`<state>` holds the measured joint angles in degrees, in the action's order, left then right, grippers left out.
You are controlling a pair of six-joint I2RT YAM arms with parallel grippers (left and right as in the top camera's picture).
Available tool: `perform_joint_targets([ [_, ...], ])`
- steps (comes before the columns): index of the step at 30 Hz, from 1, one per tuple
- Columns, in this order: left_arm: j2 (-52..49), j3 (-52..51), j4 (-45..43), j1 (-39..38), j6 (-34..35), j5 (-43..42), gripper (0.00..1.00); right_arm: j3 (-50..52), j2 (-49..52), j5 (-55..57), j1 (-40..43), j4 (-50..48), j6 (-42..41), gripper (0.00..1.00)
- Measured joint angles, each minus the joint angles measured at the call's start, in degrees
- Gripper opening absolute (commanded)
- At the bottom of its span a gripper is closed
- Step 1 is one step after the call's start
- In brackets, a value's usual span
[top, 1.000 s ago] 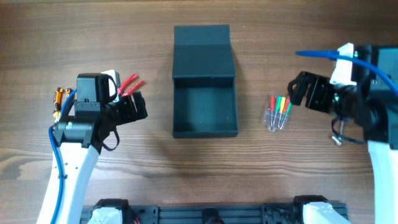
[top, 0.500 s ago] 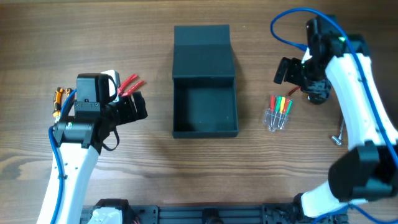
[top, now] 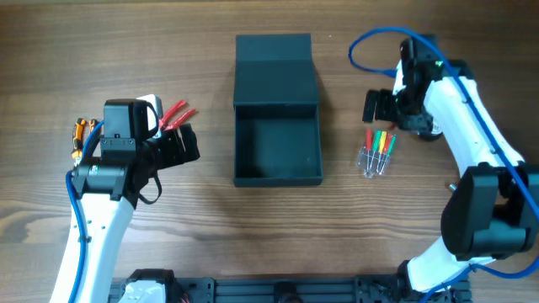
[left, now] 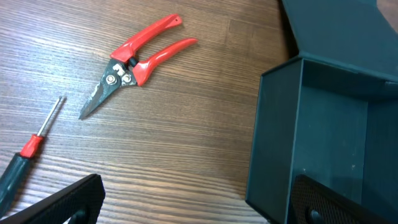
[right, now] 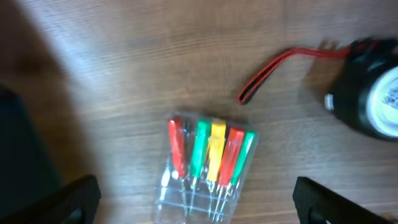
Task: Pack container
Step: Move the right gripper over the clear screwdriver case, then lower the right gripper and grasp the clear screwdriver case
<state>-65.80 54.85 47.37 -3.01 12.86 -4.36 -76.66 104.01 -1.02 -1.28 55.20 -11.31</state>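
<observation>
So, the right tool [top: 375, 108] hangs just beside the clear pack of coloured screwdrivers [right: 202, 165], fingers spread wide, gripping nothing. That pack looks like the next pick. Best bet is to drop straight down so the fingers straddle its narrow sides, then squeeze gently, since that plastic probably slips. The container [top: 278, 147] sits mid-tabletop, lid [top: 274, 63] flipped back, nothing inside. The right arm stretches far out and its wrist curls back toward the pack. The left tool [top: 184, 145] is spread too, empty, parked between the red snips [left: 134, 62] and the container.
</observation>
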Motion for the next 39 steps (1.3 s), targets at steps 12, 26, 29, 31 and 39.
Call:
perform_joint_targets([
  [12,0.00,0.00,0.02,0.00,0.00,0.00,1.00,11.93,0.00,-1.11,0.00,-11.82,2.29,1.00],
  [26,0.00,0.00,0.02,0.00,0.00,0.00,1.00,13.55,0.00,-1.97,0.00,-15.65,2.64,1.00],
  [29,0.00,0.00,0.02,0.00,0.00,0.00,1.00,14.25,0.00,-1.97,0.00,-16.61,2.64,1.00],
  [31,0.00,0.00,0.02,0.00,0.00,0.00,1.00,14.99,0.00,-1.95,0.00,-16.94,2.38,1.00],
  [39,0.00,0.00,0.02,0.00,0.02,0.00,1.00,16.94,0.00,-1.25,-0.02,-17.70,-0.42,1.00],
])
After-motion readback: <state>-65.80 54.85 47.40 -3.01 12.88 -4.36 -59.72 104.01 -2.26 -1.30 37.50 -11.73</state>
